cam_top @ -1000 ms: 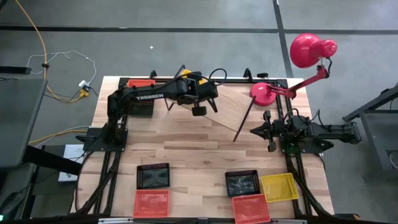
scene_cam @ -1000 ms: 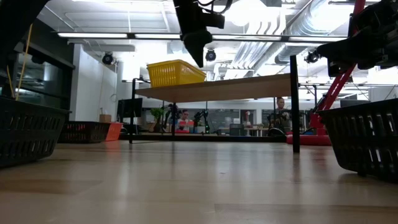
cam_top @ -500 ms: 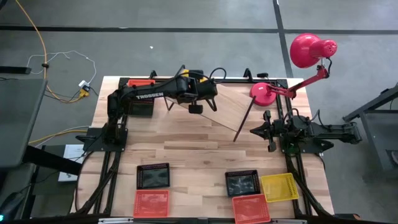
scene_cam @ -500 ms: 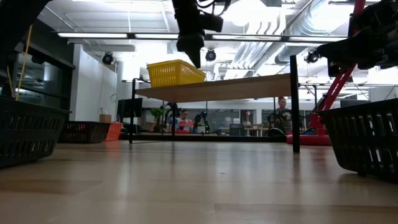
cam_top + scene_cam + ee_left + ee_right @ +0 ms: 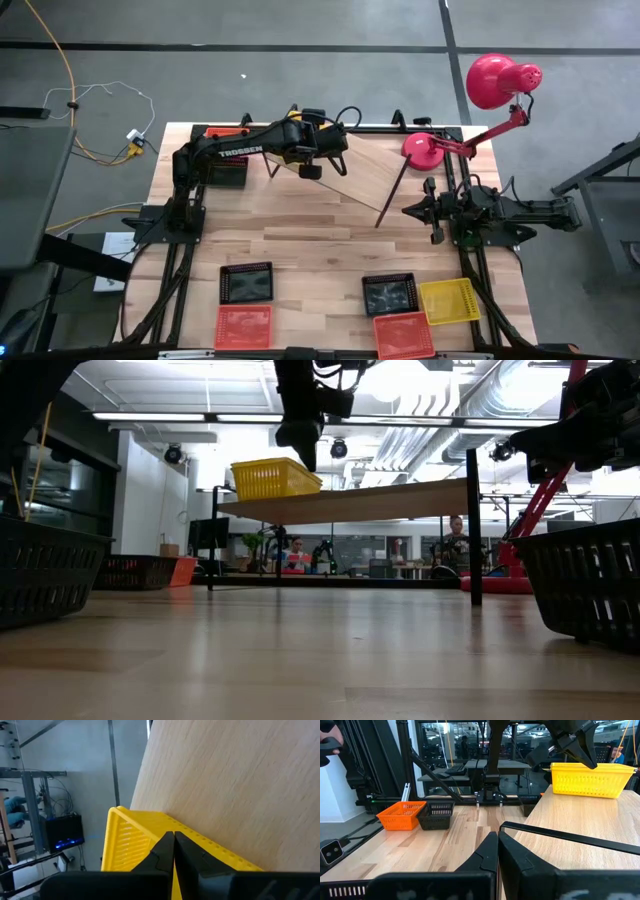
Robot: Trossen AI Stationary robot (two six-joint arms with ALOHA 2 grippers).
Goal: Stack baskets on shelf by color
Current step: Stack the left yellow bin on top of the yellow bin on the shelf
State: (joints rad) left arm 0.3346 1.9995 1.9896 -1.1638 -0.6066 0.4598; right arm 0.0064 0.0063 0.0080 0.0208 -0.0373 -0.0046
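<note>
One yellow basket (image 5: pixel 276 478) sits on the shelf (image 5: pixel 400 500), left end effector (image 5: pixel 311 171) clenched above it; others wait on the counter (image 5: pixel 320 240).

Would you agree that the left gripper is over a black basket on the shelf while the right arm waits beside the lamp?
Not quite: the basket on the shelf under the left gripper is yellow, not black, as the right wrist and low views show. The rest holds.

2 dark arms, white "TROSSEN" lettering
</note>
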